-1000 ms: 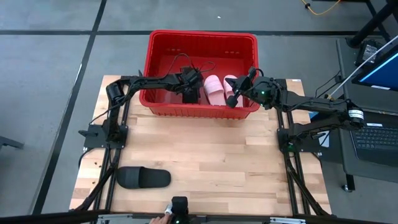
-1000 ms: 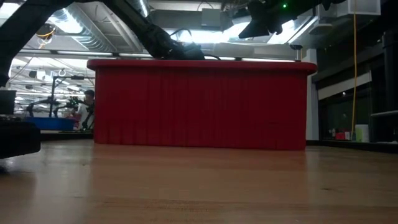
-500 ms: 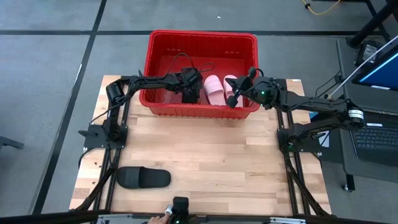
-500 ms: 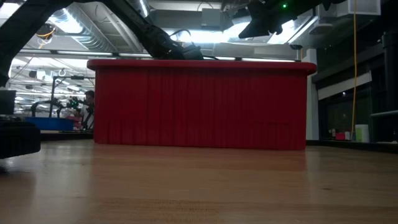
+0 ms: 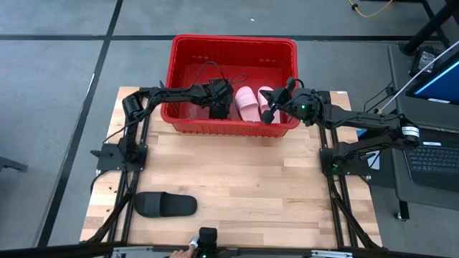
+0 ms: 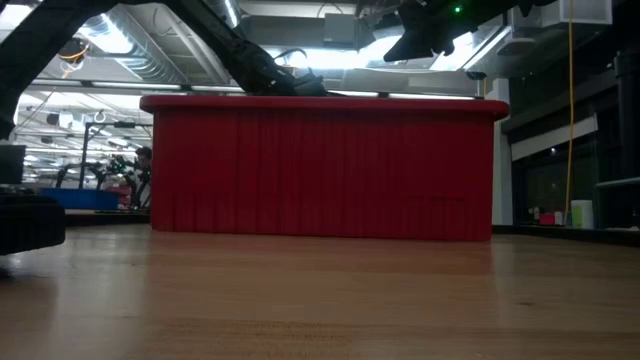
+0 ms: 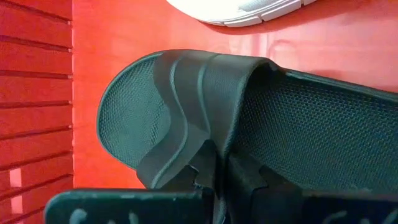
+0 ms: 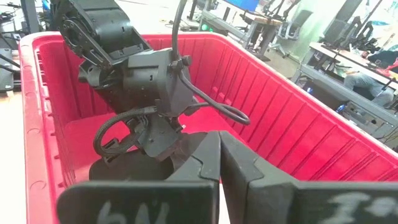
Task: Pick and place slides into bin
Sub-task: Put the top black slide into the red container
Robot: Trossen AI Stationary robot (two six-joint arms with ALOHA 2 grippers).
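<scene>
Between 1 s ago and now almost nothing differs: in the high view both arms, the bin and every slide sit at the same spots, and in the low view only the person far off at the left edge shifts slightly.

The bin point(image 5: 233, 49) is a rectangular red plastic basket with ribbed, slotted walls, standing at the upper centre of the high view, on the far edge of the light wooden plank desk point(image 5: 244, 179). Inside it, near its lower right, 2 pale pink slides point(image 5: 248, 102) lie side by side, smooth and rounded. 1 matte black slide point(image 5: 166, 205) lies alone on the desk at the lower left of the high view, well apart from the bin.

The left gripper point(image 5: 218, 109) reaches from the left over the bin's rim and points down into it. In the left wrist view its fingers point(image 7: 245, 180) are close together, pinching the edge of the wide strap of another black slide point(image 7: 186, 118), whose footbed has a fine mesh-like texture; this slide rests on the bin's red floor beside a ribbed wall, with a pale sole at the top of that picture.

The right gripper point(image 5: 268, 113) hangs at the bin's lower right corner, above the pink slides, its arm stretching in from the right. In the right wrist view its fingers point(image 8: 239, 165) are closed together with nothing between them.
</scene>
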